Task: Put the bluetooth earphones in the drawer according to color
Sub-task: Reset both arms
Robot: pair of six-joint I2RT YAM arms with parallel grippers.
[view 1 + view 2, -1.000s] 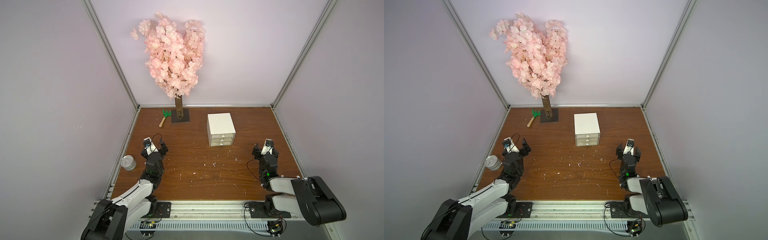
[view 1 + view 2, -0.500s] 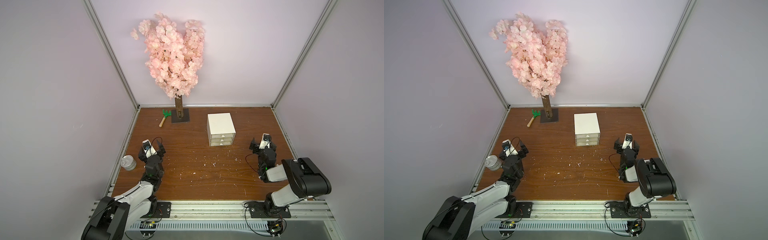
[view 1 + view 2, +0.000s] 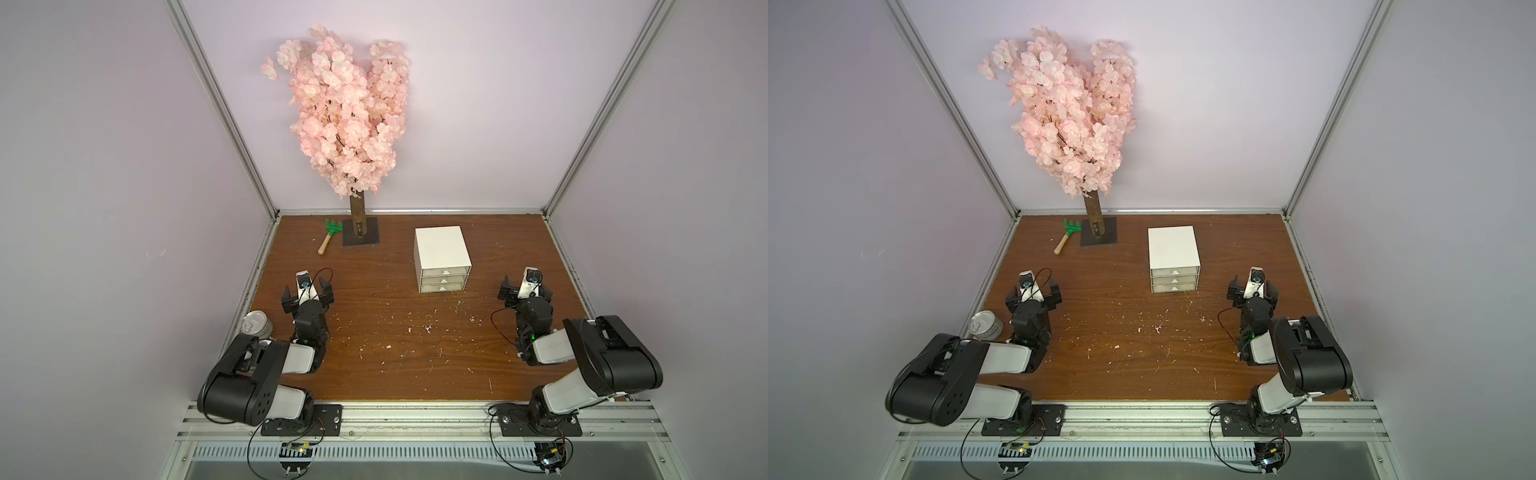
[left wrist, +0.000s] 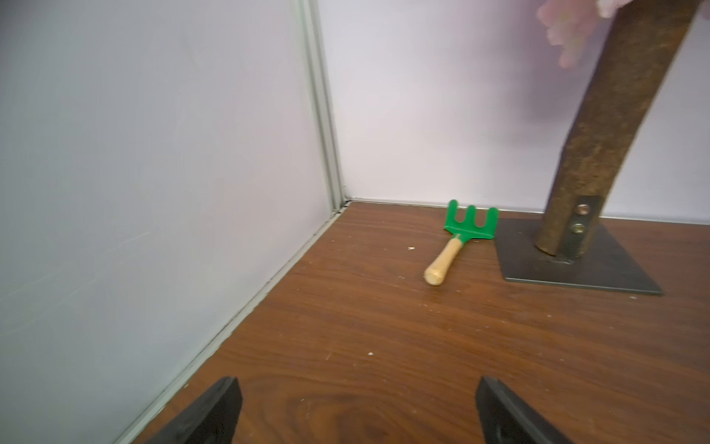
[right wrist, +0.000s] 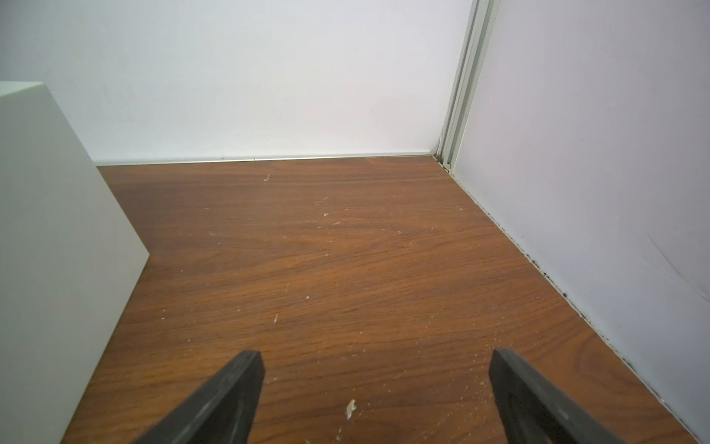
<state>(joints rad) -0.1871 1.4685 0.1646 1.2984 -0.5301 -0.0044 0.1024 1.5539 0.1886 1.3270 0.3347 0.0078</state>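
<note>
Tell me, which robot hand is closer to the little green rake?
Left. The left gripper sits on the rake's side of the table, a bit nearer the robot. The right gripper is far across the table, past the white drawer cabinet.

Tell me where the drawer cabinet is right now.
In a top view the drawer cabinet stands on the table toward the back wall, right of the blossom tree's base plate and ahead-left of the open right tool.
</note>
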